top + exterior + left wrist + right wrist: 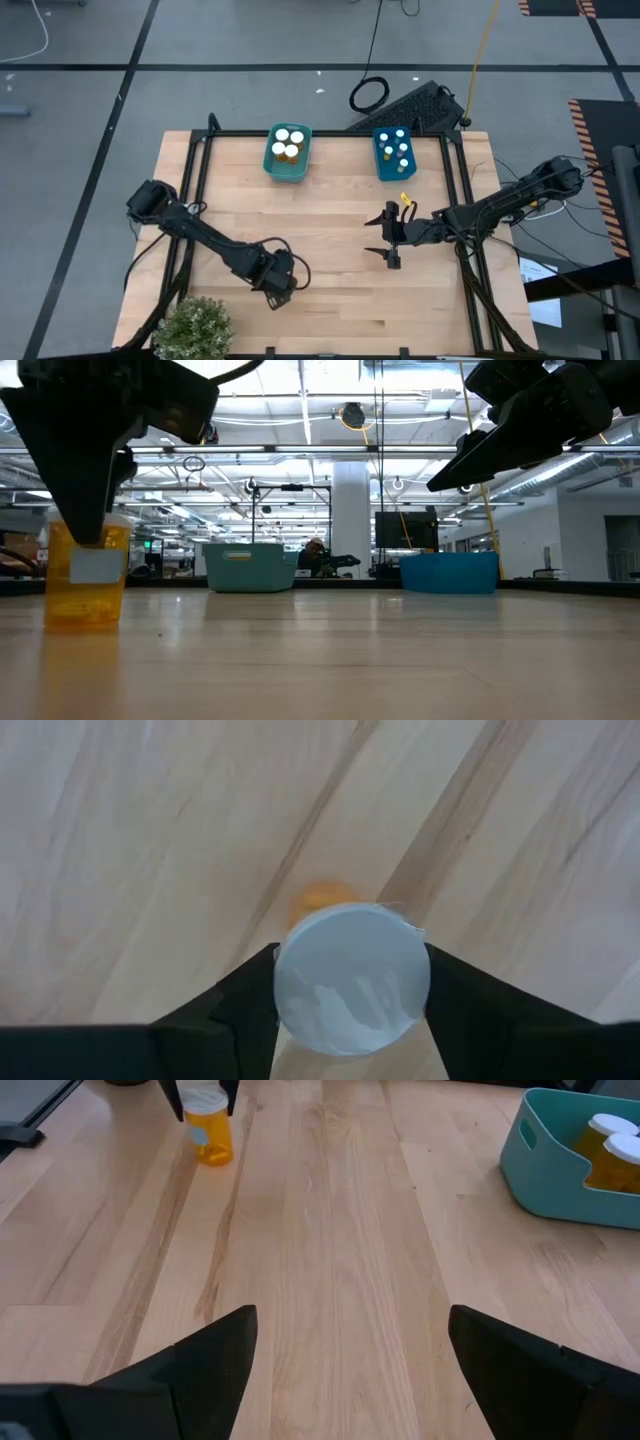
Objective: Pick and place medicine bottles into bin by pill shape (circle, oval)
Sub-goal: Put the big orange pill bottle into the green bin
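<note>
Pill bottle: one, upright near bench's front edge, clamped by left gripper.
Right gripper: fingers apart, mid-bench.
Bins: two, rear edge.

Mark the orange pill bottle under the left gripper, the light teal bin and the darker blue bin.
orange pill bottle with white cap (88, 585), low view, body.
light teal bin (272, 166), high view, left wall.
darker blue bin (380, 160), high view, left wall.
</note>
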Robot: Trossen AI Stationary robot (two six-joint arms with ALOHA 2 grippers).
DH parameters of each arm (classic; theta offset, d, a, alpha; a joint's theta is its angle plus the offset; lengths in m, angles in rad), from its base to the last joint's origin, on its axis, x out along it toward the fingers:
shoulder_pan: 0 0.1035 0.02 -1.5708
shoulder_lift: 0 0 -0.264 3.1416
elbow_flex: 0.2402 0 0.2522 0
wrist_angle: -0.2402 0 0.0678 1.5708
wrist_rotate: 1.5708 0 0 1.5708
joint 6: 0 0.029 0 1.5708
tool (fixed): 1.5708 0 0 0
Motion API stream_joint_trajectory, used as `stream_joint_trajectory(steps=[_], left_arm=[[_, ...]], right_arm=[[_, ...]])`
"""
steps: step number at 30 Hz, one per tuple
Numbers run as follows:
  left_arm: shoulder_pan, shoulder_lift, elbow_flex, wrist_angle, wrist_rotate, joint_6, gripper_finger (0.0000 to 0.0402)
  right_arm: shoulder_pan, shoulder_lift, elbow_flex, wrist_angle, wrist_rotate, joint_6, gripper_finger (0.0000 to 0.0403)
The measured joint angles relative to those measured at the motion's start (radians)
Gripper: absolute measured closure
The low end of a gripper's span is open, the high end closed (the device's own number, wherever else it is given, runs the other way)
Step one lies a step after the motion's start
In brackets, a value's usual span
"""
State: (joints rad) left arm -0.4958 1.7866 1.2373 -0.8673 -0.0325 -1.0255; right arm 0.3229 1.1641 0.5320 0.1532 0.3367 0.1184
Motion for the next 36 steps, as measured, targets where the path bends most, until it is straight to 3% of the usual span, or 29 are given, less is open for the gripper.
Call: stream_joint_trajectory(steps=[5, 15, 20, 28, 36], left_arm=[[0.035, 0.0, 0.0, 0.0, 0.006, 0.07, 0.0178], [0.13, -0.001, 0.022, -0.014, 0.041, 0.221, 0.0188], [0.171, -0.001, 0.114, -0.074, 0.029, 0.324, 0.017], [0.241, -0.002, 0.297, -0.228, -0.025, 0.536, 0.0195], [0.341, -0.002, 0.397, -0.324, -0.074, 0.691, 0.0169]], right_arm=[[0.0, 0.0, 0.0, 0.0, 0.0, -0.003, 0.008], [0.0, 0.0, 0.0, 0.0, 0.0, -0.008, 0.008], [0.0, 0.0, 0.0, -0.004, 0.0, -0.011, 0.008], [0.0, 0.0, 0.0, -0.008, 0.0, -0.021, 0.008], [0.0, 0.0, 0.0, -0.011, 0.0, -0.026, 0.008]])
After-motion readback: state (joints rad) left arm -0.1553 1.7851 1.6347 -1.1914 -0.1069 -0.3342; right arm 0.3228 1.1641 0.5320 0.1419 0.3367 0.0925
